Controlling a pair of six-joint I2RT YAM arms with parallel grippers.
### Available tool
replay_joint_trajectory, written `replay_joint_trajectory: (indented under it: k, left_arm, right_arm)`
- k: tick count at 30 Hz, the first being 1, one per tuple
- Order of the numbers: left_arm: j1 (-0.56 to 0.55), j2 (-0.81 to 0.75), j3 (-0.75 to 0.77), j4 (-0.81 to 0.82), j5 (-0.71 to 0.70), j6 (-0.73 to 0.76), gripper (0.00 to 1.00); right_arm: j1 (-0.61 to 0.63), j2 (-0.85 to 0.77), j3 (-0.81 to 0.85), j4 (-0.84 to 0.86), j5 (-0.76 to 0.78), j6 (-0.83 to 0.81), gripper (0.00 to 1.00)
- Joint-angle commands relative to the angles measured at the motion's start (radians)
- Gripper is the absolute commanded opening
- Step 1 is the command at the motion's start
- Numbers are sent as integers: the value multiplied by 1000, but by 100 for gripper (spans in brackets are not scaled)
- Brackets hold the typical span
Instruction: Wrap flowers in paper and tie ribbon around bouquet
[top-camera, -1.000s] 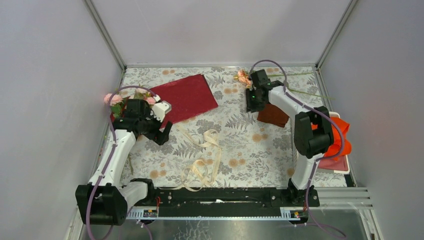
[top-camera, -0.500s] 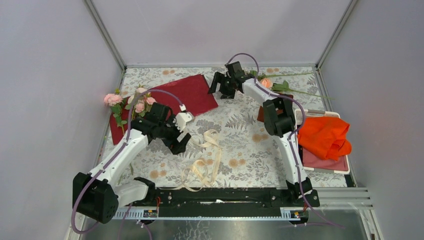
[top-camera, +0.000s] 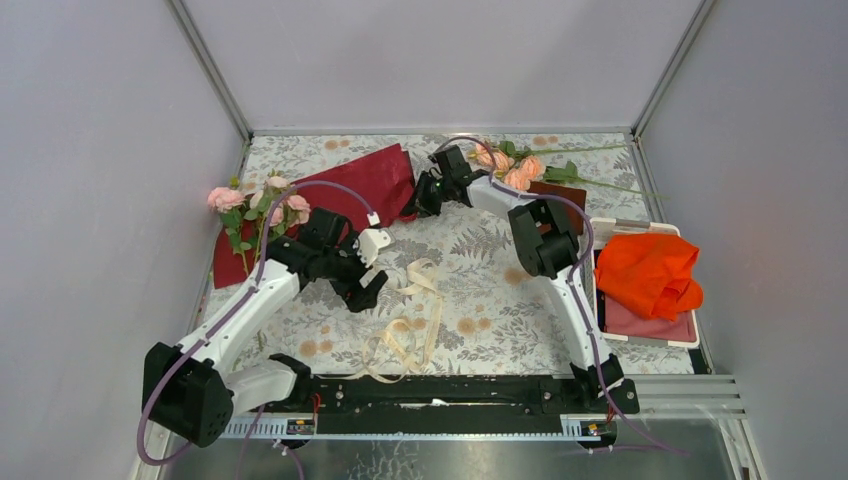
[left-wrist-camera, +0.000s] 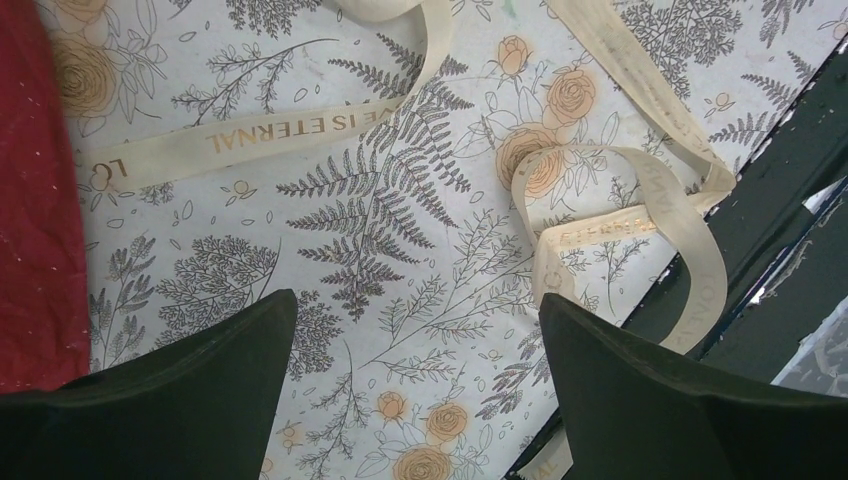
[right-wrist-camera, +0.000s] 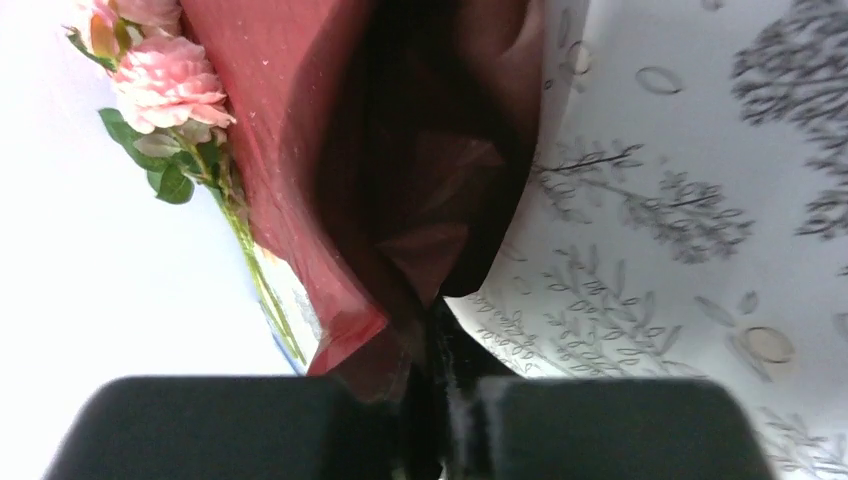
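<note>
Nearest the arm bases, the ribbon (top-camera: 410, 318) lies in loose loops on the counter (top-camera: 490, 290), untied, so the tying is not yet begun. Just left of its upper loop hovers the left pincer (top-camera: 366, 288), spread as wide as it goes and holding nothing. In its wrist view the fingers (left-wrist-camera: 190, 385) frame bare counter, with ribbon strands ahead of them and the paper's edge at the left. I judge it is parked within reach of the ribbon while the other arm works.

Farther back, the paper (top-camera: 355, 180) lies crimson side up, slanting from the left wall toward the middle. The flowers (top-camera: 255, 205) lie at its left end, heads toward the back and stems crossing the sheet, placed, it seems, so the sheet can fold over them.

At the paper's right corner the right pincer (top-camera: 425, 193) is closed to a narrow slit on the sheet. Its wrist view shows the corner pinched between the jaws and raised off the counter, dark underside showing. That grip looks meant to draw the corner across toward the roses.

Farthest back, other roses (top-camera: 510, 168) lie near the rear edge, apart from the paper, beside a small brown folded square (top-camera: 560, 192). Off to the right, an orange cloth (top-camera: 650, 272) sits in a tray (top-camera: 645, 335).
</note>
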Motion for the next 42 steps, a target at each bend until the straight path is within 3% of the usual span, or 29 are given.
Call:
replay_joint_trajectory:
  k: [1,5,10,17,20,24,27,31,35,39,42]
  left_arm:
    - [-8,-43,-3,27,24,3,99]
    - [-8,-63,3,1,7,21,99]
    - [-8,-96,25,-29,-6,59,99]
    - [-2,-99,92,-67,-65,76,98]
    - [29,-99,110,-58,-94,65,98]
    - [44,-65,97,-41,-31,47,97]
    - [-54,-65,50,-24,53,104,94]
    - [-299,-71,-41,38,88,195,97]
    - [-516,-29,-117,56,-8,275,99]
    - [-618,5,-204,253,-135,301,99]
    - [-652,43,-224,355,-150,343,99]
  right_arm:
    - [7,-67,89,42,-20,62,0]
    - [7,-138,317,-206,116,-105,0]
    - [7,-378,412,-423,499,-392,0]
    - [16,-802,156,-340,898,-653,0]
    - [44,-973,-67,-234,937,-692,0]
    - [53,-1160,-351,-148,924,-643,0]
    - [50,-1241,-499,-115,1040,-630,0]
    - [-12,-1298,-584,-147,1090,-596,0]
    - [-32,-1321,-604,-191,1097,-606,0]
    - [-36,-1325,-624,-207,1081,-609,0]
    - [-37,-1315,-627,-220,1056,-601,0]
